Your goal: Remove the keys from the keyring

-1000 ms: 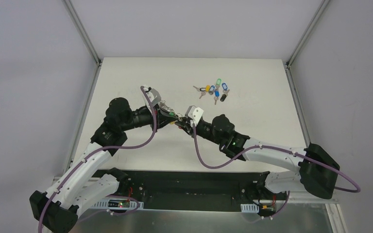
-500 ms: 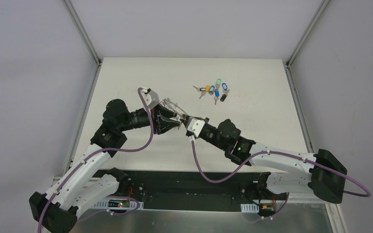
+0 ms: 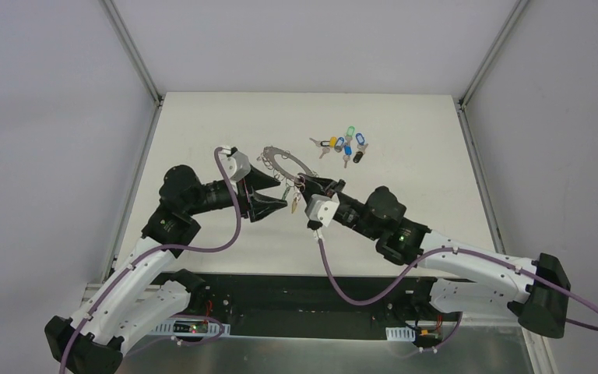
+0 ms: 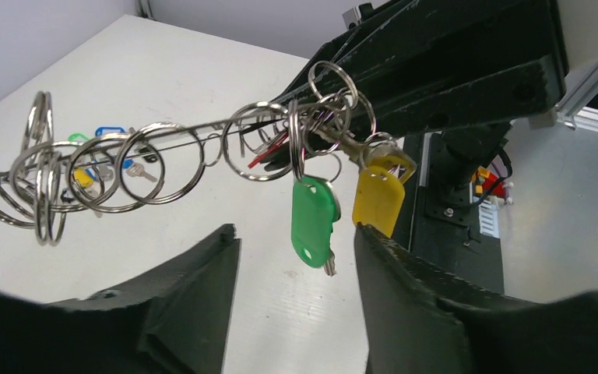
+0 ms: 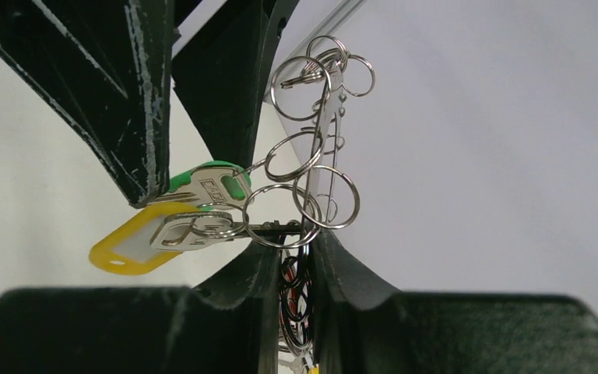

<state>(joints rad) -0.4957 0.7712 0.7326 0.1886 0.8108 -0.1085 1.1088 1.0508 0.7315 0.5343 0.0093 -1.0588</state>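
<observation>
Gripping the large flat grey metal keyring point(image 3: 280, 150) by its rim with the right fingers point(image 5: 331, 269), pressed together on it, and holding it raised off the white bench point(image 3: 202, 125) (edge-on from the left wrist camera). Fringed with thin wire loops point(image 4: 156, 160). Bears, on loops just beside the right fingers, a small silver key with a yellow plastic tag point(image 4: 379, 201) and another silver key with a green plastic tag point(image 4: 314, 222), both dangling. Has the left fingers point(image 4: 202, 273) spread apart below, the two tags hanging just beyond their tips. Shows a cluster of loose coloured-tag keys point(image 3: 342, 146) on the bench, well apart from the ring.
</observation>
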